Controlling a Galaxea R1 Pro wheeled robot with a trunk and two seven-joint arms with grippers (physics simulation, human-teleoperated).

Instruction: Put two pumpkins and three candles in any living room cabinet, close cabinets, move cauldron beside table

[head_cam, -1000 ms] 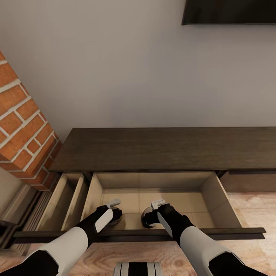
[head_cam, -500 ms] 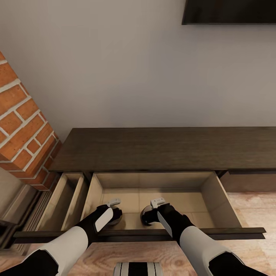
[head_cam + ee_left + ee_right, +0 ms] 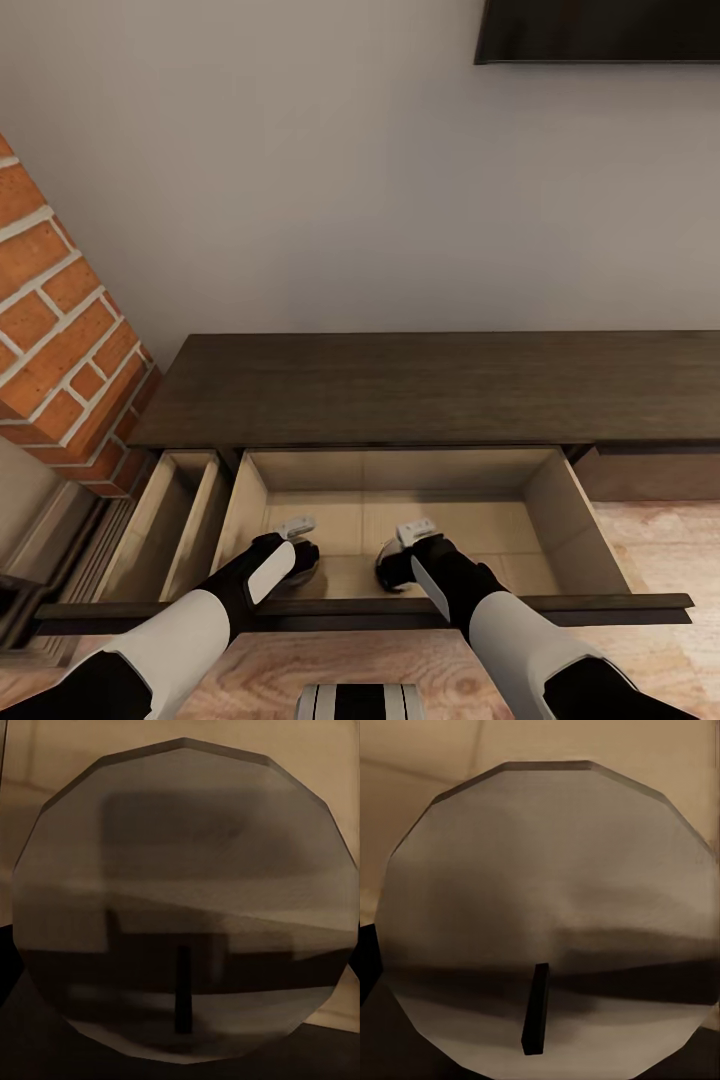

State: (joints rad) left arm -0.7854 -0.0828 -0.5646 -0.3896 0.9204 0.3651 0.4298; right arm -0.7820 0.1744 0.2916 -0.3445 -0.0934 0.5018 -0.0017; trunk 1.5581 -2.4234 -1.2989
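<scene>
The long dark-brown cabinet (image 3: 430, 385) stands against the wall with its wide middle drawer (image 3: 560, 505) pulled out, showing pale wood inside. Both arms reach down into that drawer near its front edge. My left gripper (image 3: 300, 562) is shut on a round glossy grey candle (image 3: 310, 572), whose top and black wick sit close up in the left wrist view (image 3: 180, 907). My right gripper (image 3: 395, 566) is shut on a second grey candle (image 3: 384, 574), whose face and wick (image 3: 547, 907) show in the right wrist view. The wrists and candles hide most of the fingers. The pumpkins, cauldron and table are out of view.
A narrow drawer (image 3: 170, 530) left of the wide one also stands open. At the right, another drawer front (image 3: 650, 470) juts out slightly. A brick fireplace (image 3: 60, 320) rises at the left and a dark TV (image 3: 600, 30) hangs above. Wood floor lies beneath me.
My right gripper and its candle have shifted slightly right and down inside the drawer. The left arm has not moved.
</scene>
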